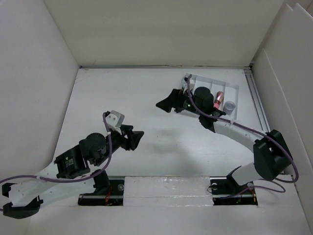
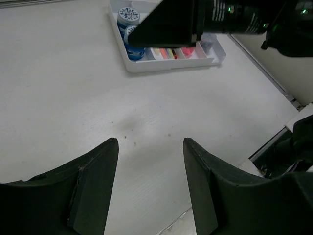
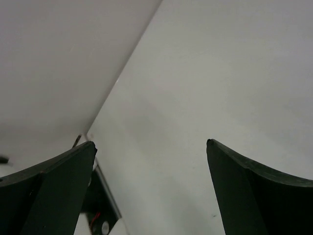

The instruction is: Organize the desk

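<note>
Two arms reach out over the desk (image 1: 146, 93). The desk is the big white flat top that fills most of the top view, with white walls (image 1: 44, 83) around it.

The left gripper (image 1: 135, 139) is near the middle of the desk, a bit toward 8 o'clock. It points toward 2 o'clock. In its own wrist view the left gripper (image 2: 150, 143) has its two black fingers (image 2: 95, 181) spread well apart. Only bare desk (image 2: 63, 93) shows between them, so it has nothing in its grip.

The right gripper (image 1: 165, 102) is a bit toward 12 o'clock from the middle and points toward 9 o'clock. In its wrist view the right gripper (image 3: 151, 144) is spread wide too. Only white desk (image 3: 215, 73) and a wall (image 3: 58, 58) show between its fingers (image 3: 54, 186). It has nothing in its grip either.

One small white tray (image 1: 211, 81) lies on the desk at 2 o'clock, near the far corner. The right arm (image 1: 230, 128) is over part of it and hides some of it. In the top view a pink tube (image 1: 219, 99) lies in the tray, and a small grey cup (image 1: 229, 105) is just beside it at 4 o'clock. In the left wrist view the tray (image 2: 166, 64) also has two blue tubs (image 2: 128, 15) at one end and some bright bits (image 2: 166, 53) next to them. I cannot tell what the bright bits are.

Some purple wires (image 1: 244, 129) run along both arms.
</note>
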